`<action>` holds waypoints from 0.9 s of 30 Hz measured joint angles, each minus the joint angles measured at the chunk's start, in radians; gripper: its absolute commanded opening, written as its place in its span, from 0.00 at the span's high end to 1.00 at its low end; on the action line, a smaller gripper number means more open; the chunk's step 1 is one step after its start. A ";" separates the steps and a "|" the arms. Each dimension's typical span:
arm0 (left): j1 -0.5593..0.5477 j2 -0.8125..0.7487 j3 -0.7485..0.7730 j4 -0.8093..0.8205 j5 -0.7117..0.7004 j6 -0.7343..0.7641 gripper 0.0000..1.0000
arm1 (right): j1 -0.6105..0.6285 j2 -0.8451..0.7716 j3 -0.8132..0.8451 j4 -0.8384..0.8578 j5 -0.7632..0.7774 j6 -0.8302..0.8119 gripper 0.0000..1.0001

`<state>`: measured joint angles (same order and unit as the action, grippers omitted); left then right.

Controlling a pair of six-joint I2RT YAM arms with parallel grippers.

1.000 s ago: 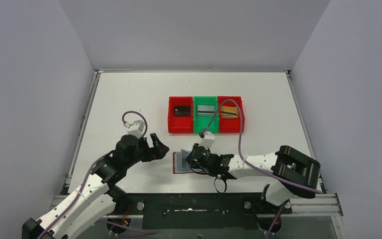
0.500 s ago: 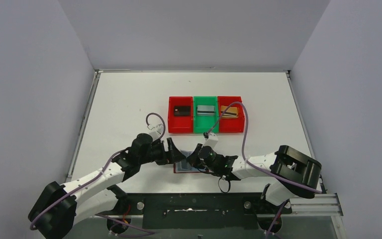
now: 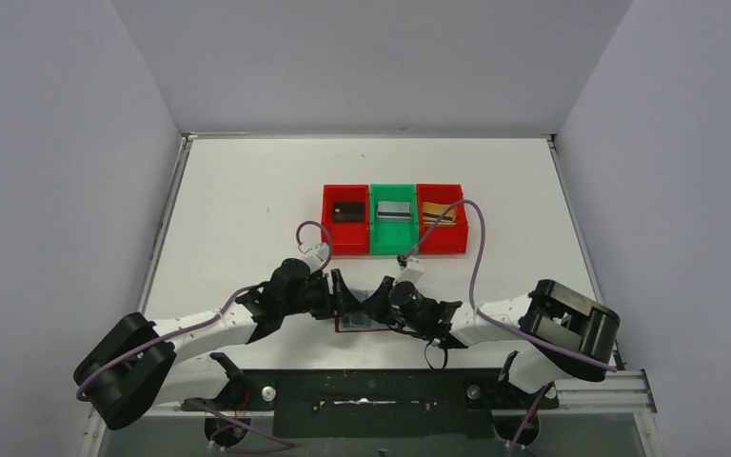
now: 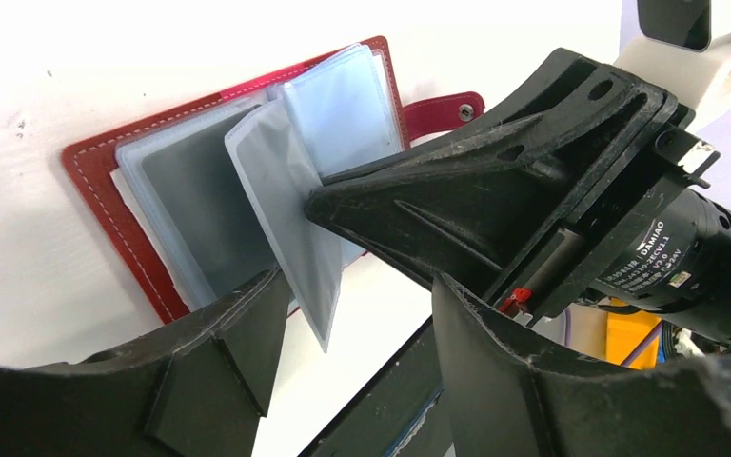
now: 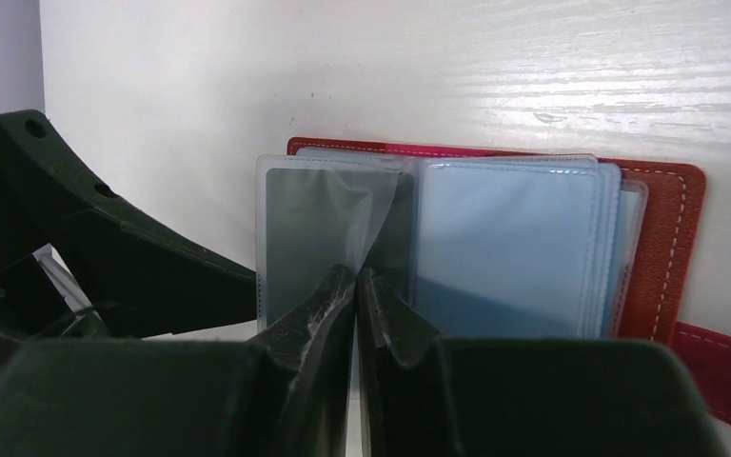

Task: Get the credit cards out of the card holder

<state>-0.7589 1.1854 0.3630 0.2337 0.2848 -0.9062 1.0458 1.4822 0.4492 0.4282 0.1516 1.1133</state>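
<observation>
The dark red card holder (image 4: 95, 181) lies open near the table's front edge, largely hidden under both grippers (image 3: 347, 324) in the top view. My right gripper (image 5: 355, 278) is shut on one clear sleeve (image 4: 290, 209) and holds it up off the stack. The sleeve's lower corner hangs between the fingers of my left gripper (image 4: 352, 319), which is open and does not touch it. A grey credit card (image 5: 309, 224) shows through a sleeve left of the pinch; the sleeves to the right (image 5: 509, 238) look pale blue.
Three bins stand in a row behind the holder: a red bin (image 3: 345, 249) with a black card (image 3: 347, 210), a green bin (image 3: 393, 249) with a silver card (image 3: 393, 210), and a red bin (image 3: 441, 249) with a gold card (image 3: 438, 213). The holder's clasp tab (image 4: 438, 105) juts out sideways.
My left arm has swung right and reached in to the holder, its jaws narrowing around the raised sleeve. The right gripper has stayed pinched on the sleeve, shifting slightly right.
</observation>
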 measured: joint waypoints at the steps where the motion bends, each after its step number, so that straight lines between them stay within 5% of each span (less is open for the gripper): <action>1: -0.002 0.008 0.000 0.010 0.000 -0.001 0.48 | -0.001 -0.001 -0.006 0.007 -0.003 0.003 0.88; 14: -0.029 0.116 0.017 0.085 0.020 -0.001 0.56 | -0.010 -0.157 -0.035 -0.058 0.038 0.027 0.51; 27: -0.064 0.158 0.100 0.108 0.031 0.011 0.56 | -0.010 -0.345 -0.039 -0.381 0.213 0.118 0.43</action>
<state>-0.8230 1.3437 0.4625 0.3412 0.3157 -0.8948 1.0355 1.1370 0.4099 0.0471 0.3645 1.2312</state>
